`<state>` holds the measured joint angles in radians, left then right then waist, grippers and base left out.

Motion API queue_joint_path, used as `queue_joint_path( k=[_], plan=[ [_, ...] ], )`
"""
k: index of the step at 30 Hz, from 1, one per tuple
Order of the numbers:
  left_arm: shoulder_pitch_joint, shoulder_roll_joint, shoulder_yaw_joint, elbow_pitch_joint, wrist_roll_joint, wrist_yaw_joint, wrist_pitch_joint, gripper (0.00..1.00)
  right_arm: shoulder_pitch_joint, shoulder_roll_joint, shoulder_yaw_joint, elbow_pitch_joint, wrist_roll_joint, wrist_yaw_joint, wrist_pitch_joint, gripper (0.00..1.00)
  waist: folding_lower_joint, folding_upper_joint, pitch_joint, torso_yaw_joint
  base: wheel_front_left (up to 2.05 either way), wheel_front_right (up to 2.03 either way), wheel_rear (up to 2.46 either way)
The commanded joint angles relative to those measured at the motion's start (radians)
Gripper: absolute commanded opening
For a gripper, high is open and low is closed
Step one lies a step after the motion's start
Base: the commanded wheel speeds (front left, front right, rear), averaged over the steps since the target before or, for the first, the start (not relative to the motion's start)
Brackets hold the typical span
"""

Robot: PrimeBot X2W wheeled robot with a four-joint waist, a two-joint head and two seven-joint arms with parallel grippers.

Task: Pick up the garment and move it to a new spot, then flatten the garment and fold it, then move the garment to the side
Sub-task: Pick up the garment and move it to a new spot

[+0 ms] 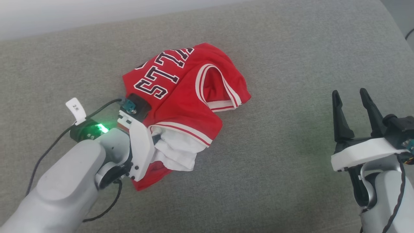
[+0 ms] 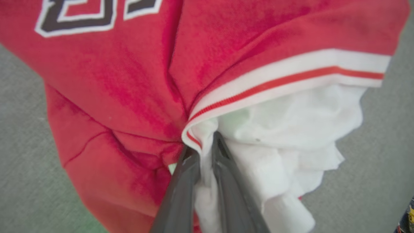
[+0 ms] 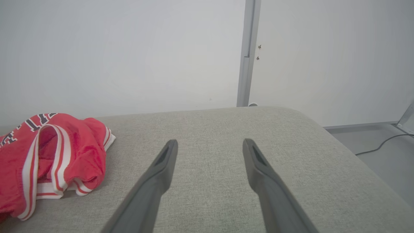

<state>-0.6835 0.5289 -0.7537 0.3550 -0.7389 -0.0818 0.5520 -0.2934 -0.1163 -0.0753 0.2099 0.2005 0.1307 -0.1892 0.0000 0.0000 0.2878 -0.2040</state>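
Garment (image 1: 181,97) lay crumpled on the grey cushion (image 1: 291,64), its striped edge pinched tight in the left hand (image 2: 203,145), while the right hand (image 1: 350,91) hung well apart, fingers spread wide.

Grey fabric cushion (image 1: 291,48), white wall (image 3: 129,48)
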Motion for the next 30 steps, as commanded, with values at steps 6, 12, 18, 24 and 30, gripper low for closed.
queue_joint_path(
  k=[6,12,18,24,30],
  plan=[
    [-0.012,-0.042,-0.018,0.09,-0.025,-0.027,-0.043,1.0,-0.007,-0.016,0.002,0.01,-0.006,0.0,0.002,1.0,0.0,0.0,-0.03,0.027,0.0,0.0,0.0],
    [-0.003,-0.033,0.017,0.097,-0.053,-0.035,-0.124,1.0,0.03,-0.036,-0.007,0.014,-0.003,0.0,0.013,1.0,0.0,0.0,-0.109,0.062,0.0,0.0,0.0],
    [0.042,0.004,0.062,0.069,-0.051,-0.029,-0.256,1.0,0.074,-0.05,-0.018,0.005,0.006,0.0,0.029,1.0,0.0,0.0,-0.185,0.101,0.0,0.0,0.0],
    [0.13,0.043,0.115,0.039,-0.058,0.0,-0.406,1.0,0.127,-0.06,-0.03,0.001,0.011,0.0,0.043,1.0,0.0,0.0,-0.258,0.142,0.0,0.0,0.0],
    [0.239,0.091,0.171,-0.002,-0.053,0.046,-0.558,1.0,0.172,-0.059,-0.046,-0.011,0.014,0.0,0.053,1.0,0.0,0.0,-0.302,0.18,0.0,0.0,0.0]
  ],
)
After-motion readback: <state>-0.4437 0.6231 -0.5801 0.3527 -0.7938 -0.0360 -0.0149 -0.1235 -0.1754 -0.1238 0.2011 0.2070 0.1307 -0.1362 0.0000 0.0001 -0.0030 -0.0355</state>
